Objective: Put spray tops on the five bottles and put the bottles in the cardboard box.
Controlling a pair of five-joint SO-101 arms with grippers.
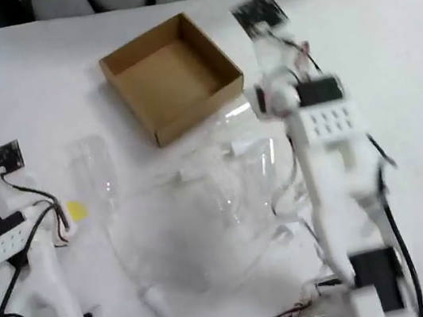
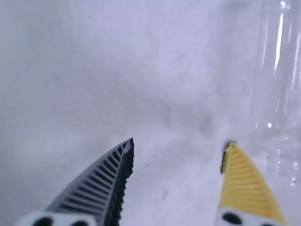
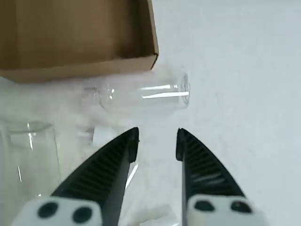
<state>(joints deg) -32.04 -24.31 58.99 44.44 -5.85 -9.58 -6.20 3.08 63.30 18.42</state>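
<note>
Several clear bottles (image 1: 203,208) lie in a loose pile mid-table, with white spray tops (image 1: 190,173) among them. The open cardboard box (image 1: 174,76) sits behind the pile and holds nothing visible. My right gripper (image 3: 156,140) is open, hovering just short of one capless bottle (image 3: 141,96) that lies on its side beside the box wall (image 3: 80,68). A white spray top (image 3: 100,134) rests near its dark fingertip. My left gripper (image 2: 178,150) is open over bare table, its yellow finger (image 2: 242,181) close to another clear bottle (image 2: 278,80).
The right arm (image 1: 326,120) reaches over the pile's right side. The left arm (image 1: 15,238) stands at the lower left next to a separate bottle (image 1: 93,171). Cables trail near both arm bases. White table lies free to the far left and far right.
</note>
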